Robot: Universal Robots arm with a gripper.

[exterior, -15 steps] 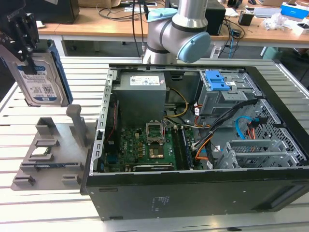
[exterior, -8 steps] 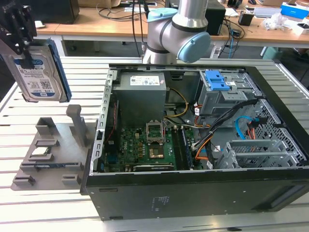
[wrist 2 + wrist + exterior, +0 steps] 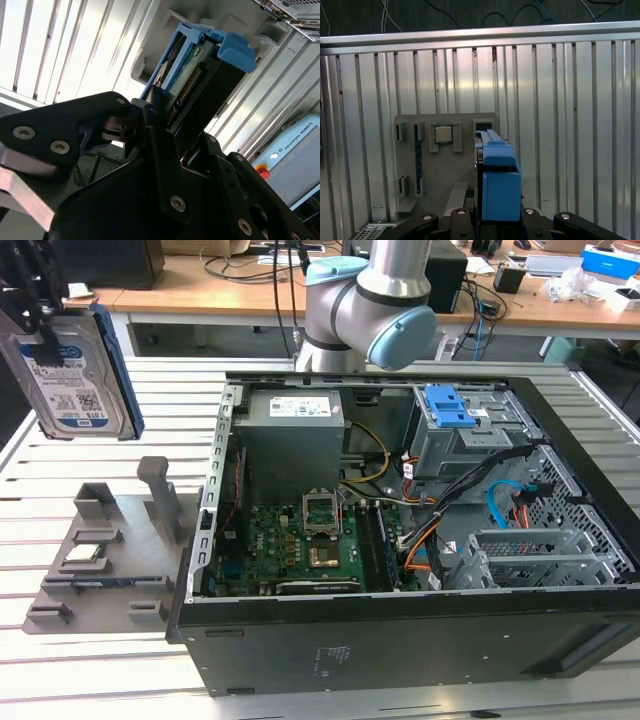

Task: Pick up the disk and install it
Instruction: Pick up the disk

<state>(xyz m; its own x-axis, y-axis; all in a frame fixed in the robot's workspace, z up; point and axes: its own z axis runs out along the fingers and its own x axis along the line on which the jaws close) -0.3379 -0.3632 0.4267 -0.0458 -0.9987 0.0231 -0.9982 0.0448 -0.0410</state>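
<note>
The slatted metal table [image 3: 100, 660] carries everything. Its biggest load is the open computer case [image 3: 400, 640], which lies on its side well off to the exterior view's right of the jaws. The exterior view looks into it: a grey power-supply box [image 3: 295, 425], a green motherboard [image 3: 300, 540] and a blue latch [image 3: 447, 408] on the drive cage. Behind the case stands the arm [image 3: 370, 300].

Directly beneath the jaws sits a grey parts holder [image 3: 130, 540]. The first wrist view looks straight down on it [image 3: 445, 170], showing its slots and a square chip [image 3: 444, 135] resting in one pocket. In the exterior view that chip [image 3: 85, 558] is a small glint.

The disk [image 3: 75, 380] hangs upright from the gripper [image 3: 40, 315], lifted clear of the holder and apart from the case. The exterior view shows its white-and-blue label face and one blue rail along its edge. The second wrist view shows the disk [image 3: 200, 80] end-on, with a row of connector pins between the blue rails. In the first wrist view its blue rail [image 3: 497, 185] stands up from between the jaws.

The jaws are clenched on the disk. In the second wrist view the black fingers [image 3: 155, 130] of the gripper [image 3: 167, 107] press against its near end from both sides.
</note>
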